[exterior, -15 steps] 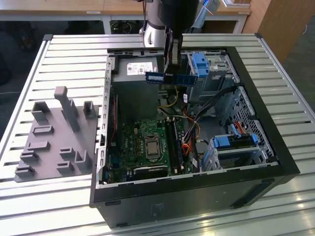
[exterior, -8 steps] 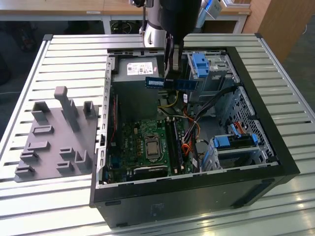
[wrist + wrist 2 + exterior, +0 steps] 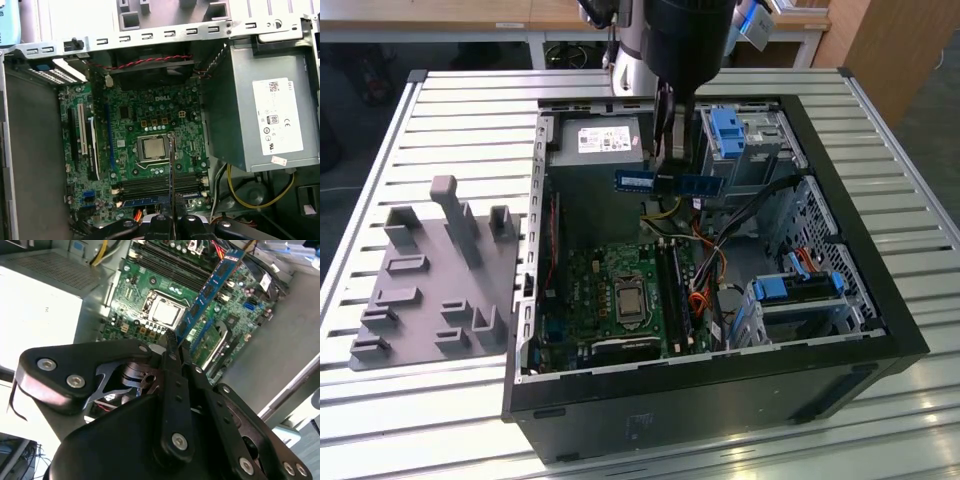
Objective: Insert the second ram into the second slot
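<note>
End effector (image 3: 672, 160) clamped on the second ram (image 3: 633, 180), stick level between its fingers, above the motherboard (image 3: 605, 285), inside open computer case (image 3: 720, 410)

Bright, even light falls from overhead. In the exterior view the slatted bench (image 3: 450, 110) glares pale along its near edge, while the computer case (image 3: 720, 400) is shadowed inside. In the second wrist view the power supply (image 3: 40, 320) washes out white; the memory stick (image 3: 212, 287) catches light.

Blue ram (image 3: 638, 180) in the black hand (image 3: 672, 155); green motherboard (image 3: 610, 275) below the hand; light-blue drive latches (image 3: 725, 130) and a grey power supply (image 3: 565, 157) with white label (image 3: 604, 138) beside it.
</note>
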You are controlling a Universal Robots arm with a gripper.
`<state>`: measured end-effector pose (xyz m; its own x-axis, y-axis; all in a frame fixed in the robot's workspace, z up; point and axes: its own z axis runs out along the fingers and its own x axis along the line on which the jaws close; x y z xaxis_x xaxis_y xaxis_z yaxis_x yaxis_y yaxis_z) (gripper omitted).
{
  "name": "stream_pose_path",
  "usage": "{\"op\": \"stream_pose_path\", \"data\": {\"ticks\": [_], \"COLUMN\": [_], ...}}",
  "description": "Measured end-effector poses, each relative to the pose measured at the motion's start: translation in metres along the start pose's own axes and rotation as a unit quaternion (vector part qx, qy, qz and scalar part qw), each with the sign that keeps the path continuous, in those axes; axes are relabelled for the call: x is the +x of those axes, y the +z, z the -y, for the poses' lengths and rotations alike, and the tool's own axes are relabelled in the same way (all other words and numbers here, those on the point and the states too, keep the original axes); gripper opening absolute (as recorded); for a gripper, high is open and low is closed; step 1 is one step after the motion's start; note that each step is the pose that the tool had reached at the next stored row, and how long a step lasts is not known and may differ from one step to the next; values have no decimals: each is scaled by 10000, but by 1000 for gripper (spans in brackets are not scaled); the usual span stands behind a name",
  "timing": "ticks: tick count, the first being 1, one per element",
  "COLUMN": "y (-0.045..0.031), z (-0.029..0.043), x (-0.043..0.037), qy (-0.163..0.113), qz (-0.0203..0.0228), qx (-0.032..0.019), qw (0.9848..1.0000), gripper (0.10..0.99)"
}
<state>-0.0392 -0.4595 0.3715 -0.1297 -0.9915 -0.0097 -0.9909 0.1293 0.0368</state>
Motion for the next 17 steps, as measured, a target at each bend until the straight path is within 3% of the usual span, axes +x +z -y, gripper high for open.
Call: {"op": "stream_pose_path", "data": {"ticks": [6,17], "y": [2,6], "z": [-17,-16], "x": [118,123], "qy": [0,494], "qz": [-7,11], "qx": [1,5], "qw": [10000,9988], "gripper": [137,137]}}
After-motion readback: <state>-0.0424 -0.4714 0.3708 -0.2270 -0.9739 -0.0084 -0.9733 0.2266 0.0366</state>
